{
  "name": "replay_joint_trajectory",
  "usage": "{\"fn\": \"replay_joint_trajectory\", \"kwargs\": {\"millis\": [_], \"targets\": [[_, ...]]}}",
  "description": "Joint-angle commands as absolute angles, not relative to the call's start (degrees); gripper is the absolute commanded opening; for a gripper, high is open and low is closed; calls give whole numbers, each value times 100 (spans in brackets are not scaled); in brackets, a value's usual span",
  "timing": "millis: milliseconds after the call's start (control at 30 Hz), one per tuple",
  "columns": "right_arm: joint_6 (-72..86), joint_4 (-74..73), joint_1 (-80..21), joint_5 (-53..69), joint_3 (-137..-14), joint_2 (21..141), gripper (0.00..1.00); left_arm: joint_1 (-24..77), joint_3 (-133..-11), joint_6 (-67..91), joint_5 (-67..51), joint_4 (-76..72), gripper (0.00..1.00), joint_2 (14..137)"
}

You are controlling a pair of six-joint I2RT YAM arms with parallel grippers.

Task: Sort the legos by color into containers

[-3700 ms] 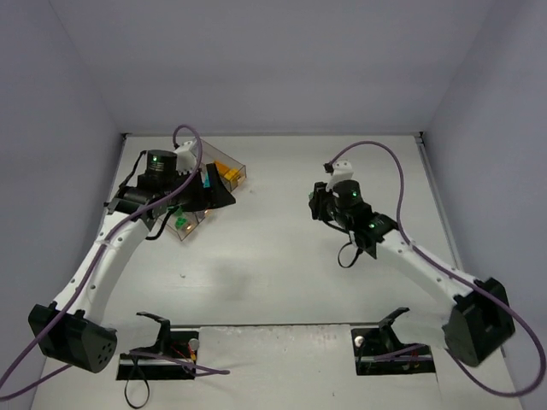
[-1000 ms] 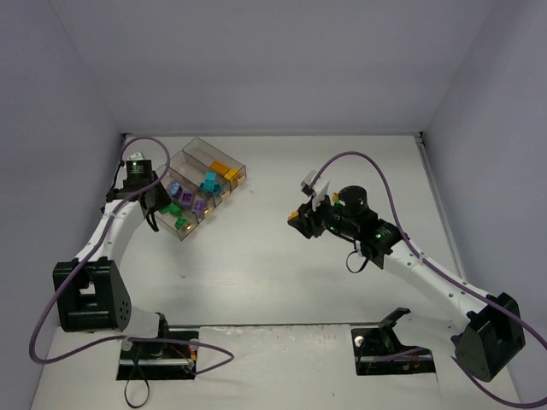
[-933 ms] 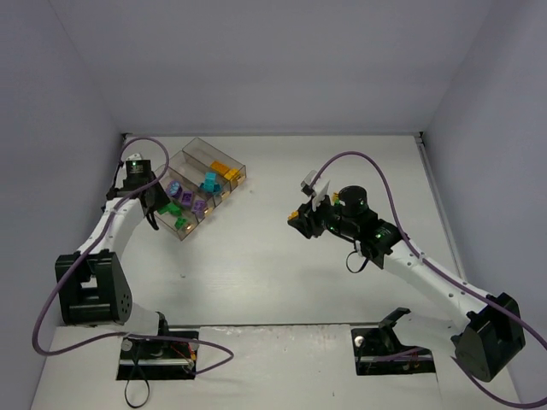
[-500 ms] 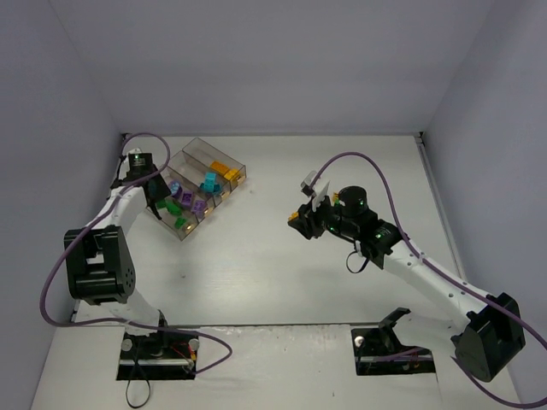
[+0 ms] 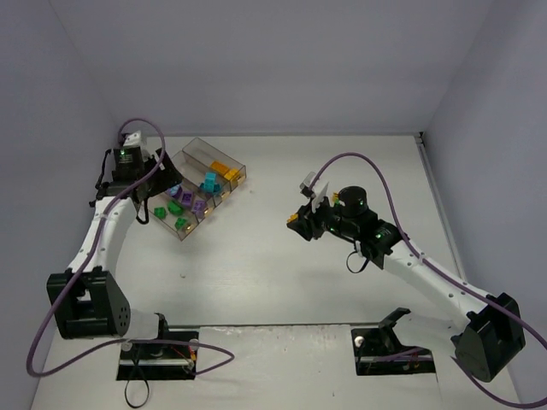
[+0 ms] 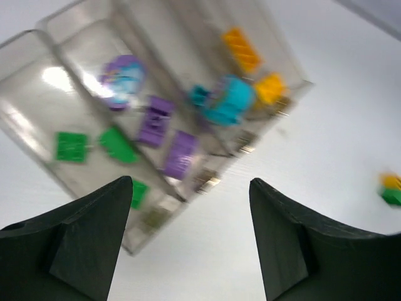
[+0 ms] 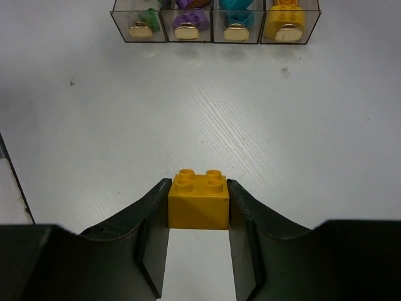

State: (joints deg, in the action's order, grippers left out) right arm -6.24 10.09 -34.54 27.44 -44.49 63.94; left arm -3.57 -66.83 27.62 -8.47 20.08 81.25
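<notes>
Containers (image 6: 44, 106) by left fingers (image 6: 75, 244), spread, apparently empty | right fingers (image 7: 150, 244) grasping orange lego (image 7: 198, 202)

The left pincer (image 6: 191, 183) gapes empty above the containers (image 6: 28, 69) — sorted legos (image 6: 229, 100) inside.

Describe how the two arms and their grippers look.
The left arm and right arm have white links, black joints and small green lights. A purple cable loops along each. The left gripper and right gripper are matte black and taper toward the tips.
</notes>
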Motion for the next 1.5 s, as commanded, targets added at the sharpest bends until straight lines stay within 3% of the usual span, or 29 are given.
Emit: {"fn": "replay_joint_trajectory", "kwargs": {"millis": [0,233,667,1033,1233,1300,1333,1367,1400,1467], "targets": [[-729,1529,-3463,3006,-4649,6424,0,-53,-7048,2698,-2713,1976,69,7550],[-773,1740,-3559,3103,-4833,6600,0,1404,-7576,3260,-4543,2242,71,7962],[-949,1758,-3656,3076,-5141,6891,0,3040,-8006,4052,-4764,2039,71,8674],[-1020,1767,-3700,2979,-5177,6908,0,3296,-8235,3920,-4790,2434,68,9149],[-1011,1784,-3709,2953,-5177,6917,0,3313,-8244,3973,-4974,2356,52,9290],[-1028,1793,-3700,2909,-5168,6934,0,3331,-8262,3990,-5036,2312,40,9316],[-1037,1793,-3700,2874,-5159,6961,0,3340,-8279,3990,-5080,2285,17,9334],[-1037,1793,-3709,2874,-5159,6961,0,3340,-8279,3990,-5080,2259,17,9334],[-1037,1802,-3700,2865,-5150,6978,1,3340,-8279,3990,-5080,2233,7,9317],[-1020,1793,-3700,2848,-5159,7014,24,3340,-8279,3973,-5054,2180,4,9299]]}}
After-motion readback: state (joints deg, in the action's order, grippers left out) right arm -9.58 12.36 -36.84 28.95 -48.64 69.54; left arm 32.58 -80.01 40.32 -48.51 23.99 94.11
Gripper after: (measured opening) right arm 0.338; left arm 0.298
